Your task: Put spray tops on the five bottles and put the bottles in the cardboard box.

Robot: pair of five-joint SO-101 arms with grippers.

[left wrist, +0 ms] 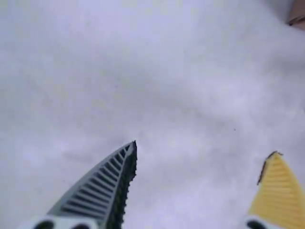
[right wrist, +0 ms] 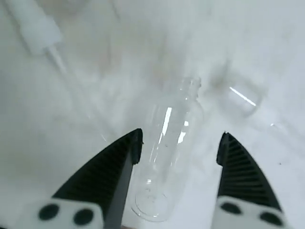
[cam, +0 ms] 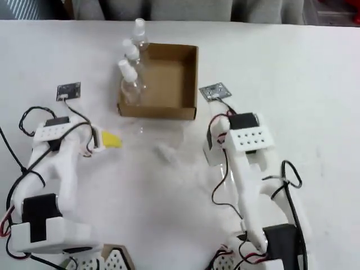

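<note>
Three clear bottles with white spray tops stand in a row at the left wall of the cardboard box; I cannot tell if they are inside it. An uncapped clear bottle lies on the table, and my right gripper hangs open just above it, one finger on each side. A loose white spray top with its dip tube lies beside it, also seen on the table in front of the box. My left gripper is open over bare table, left of the box.
A second clear round piece lies just past the uncapped bottle's neck. Two small grey boards, my wrist cameras, are held above the white table on either side of the box. A corner of the box shows beyond the left gripper.
</note>
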